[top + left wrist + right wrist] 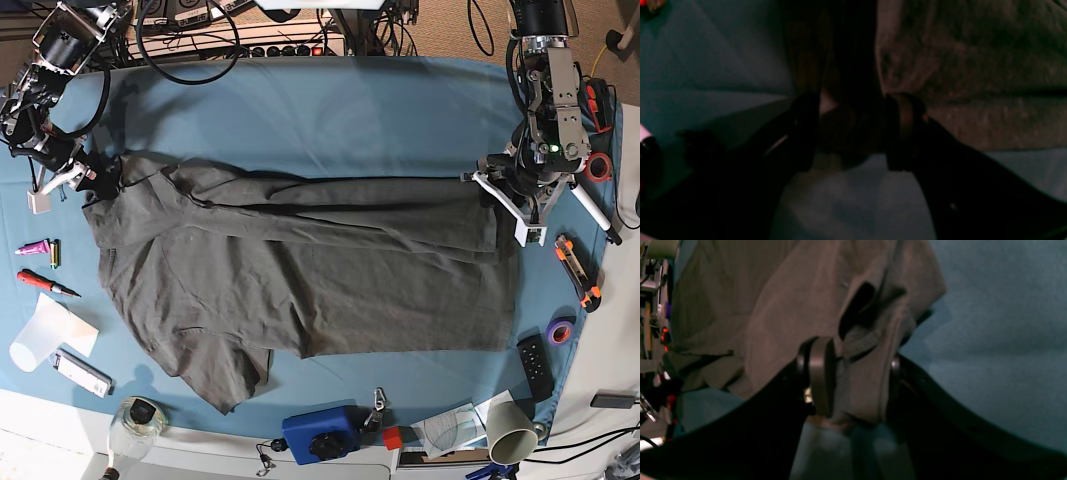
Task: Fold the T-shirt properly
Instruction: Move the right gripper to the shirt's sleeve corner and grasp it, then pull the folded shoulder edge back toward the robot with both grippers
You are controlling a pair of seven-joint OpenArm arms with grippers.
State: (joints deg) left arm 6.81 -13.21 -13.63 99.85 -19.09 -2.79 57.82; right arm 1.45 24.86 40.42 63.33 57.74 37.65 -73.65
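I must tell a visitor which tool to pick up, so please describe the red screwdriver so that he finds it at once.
Start at the blue tablecloth and go to the edge beside the T-shirt collar end, on the base view's left. The red screwdriver lies there, below a small pink marker and above a white paper. Its red handle and thin dark shaft set it apart.

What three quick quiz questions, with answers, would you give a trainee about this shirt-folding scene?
1. True or false: the screwdriver lies on the shirt.
2. What sits between the fingers of the right hand? A) shirt fabric B) a roll of tape C) nothing
3. Fill in: the tablecloth is ___ in colour.
Key: 1 false, it lies on the tablecloth beside the shirt. 2 A. 3 blue.
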